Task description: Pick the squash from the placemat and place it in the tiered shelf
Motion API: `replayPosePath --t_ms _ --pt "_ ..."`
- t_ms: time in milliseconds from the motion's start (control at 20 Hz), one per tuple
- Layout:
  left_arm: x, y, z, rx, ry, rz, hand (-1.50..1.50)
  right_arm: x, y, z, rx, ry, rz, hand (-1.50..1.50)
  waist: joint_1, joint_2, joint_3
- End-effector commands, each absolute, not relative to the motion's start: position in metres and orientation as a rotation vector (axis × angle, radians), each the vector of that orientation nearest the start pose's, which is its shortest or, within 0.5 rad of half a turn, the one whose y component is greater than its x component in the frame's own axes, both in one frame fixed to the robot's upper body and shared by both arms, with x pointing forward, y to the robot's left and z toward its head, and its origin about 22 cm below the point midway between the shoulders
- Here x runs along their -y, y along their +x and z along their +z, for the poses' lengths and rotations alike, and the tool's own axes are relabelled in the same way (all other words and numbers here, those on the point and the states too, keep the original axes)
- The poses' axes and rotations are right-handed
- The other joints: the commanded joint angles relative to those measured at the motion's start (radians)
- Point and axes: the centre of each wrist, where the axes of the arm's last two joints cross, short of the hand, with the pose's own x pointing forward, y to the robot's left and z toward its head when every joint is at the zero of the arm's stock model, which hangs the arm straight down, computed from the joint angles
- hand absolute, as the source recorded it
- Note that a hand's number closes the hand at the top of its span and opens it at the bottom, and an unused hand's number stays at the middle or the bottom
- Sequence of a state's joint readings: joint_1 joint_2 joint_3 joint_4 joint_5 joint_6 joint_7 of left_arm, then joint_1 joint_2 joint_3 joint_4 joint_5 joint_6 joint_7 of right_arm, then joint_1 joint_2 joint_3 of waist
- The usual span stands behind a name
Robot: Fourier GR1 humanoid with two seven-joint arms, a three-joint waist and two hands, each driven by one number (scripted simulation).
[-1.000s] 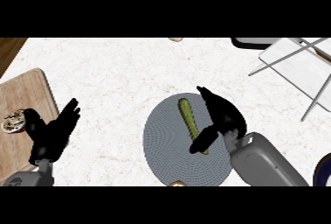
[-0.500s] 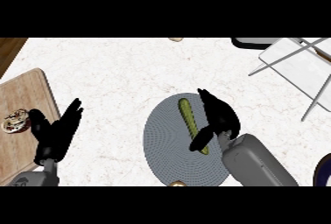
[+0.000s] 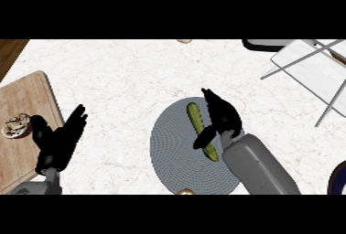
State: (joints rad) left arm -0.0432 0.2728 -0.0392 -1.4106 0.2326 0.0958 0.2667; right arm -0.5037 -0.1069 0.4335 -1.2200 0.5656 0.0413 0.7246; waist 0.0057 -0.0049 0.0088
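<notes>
Squash [image 3: 196, 119] — long, slim, green — lying on placemat [image 3: 174, 156]

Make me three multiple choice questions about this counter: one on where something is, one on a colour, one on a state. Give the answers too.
1. Where does the squash lie?
A. on the placemat
B. in a pan
C. in a sink

2. What colour is the squash?
A. orange
B. green
C. white

3. How is the left hand?
A. curled round the squash
B. shut in a fist
C. open, holding nothing

Answers:
1 A, it rests on the round grey mat.
2 B, its skin is green.
3 C, its fingers are straight with nothing in them.
</notes>
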Motion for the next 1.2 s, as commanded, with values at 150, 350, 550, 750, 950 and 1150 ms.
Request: replayPosePath --t_ms 150,350,550,750,950,1150 --pt "-0.287 0.259 -0.029 1.115 0.082 0.033 0.0 0.093 0.333 0.019 1.017 -0.527 0.954 -1.5 0.0 0.008 -0.009" --pt "-0.293 0.255 -0.014 1.121 0.11 0.023 0.0 0.103 0.324 0.01 0.988 -0.487 1.264 1.5 0.003 0.007 -0.008" --pt "-0.3 0.241 -0.026 1.12 0.096 0.032 0.0 0.086 0.32 -0.004 1.056 -0.422 1.138 1.5 0.003 0.007 -0.009" --pt "-0.308 0.235 -0.023 1.117 0.092 0.048 0.0 0.085 0.312 0.006 1.161 -0.408 1.112 1.5 0.0 0.005 -0.009" --pt "-0.293 0.242 -0.026 1.111 0.121 0.045 0.0 0.137 0.36 0.031 0.954 -0.668 0.62 1.5 -0.009 0.013 -0.009" --pt "-0.292 0.247 -0.023 1.114 0.095 0.04 0.0 0.155 0.393 0.069 0.844 -0.863 0.361 1.5 0.0 0.013 -0.011"
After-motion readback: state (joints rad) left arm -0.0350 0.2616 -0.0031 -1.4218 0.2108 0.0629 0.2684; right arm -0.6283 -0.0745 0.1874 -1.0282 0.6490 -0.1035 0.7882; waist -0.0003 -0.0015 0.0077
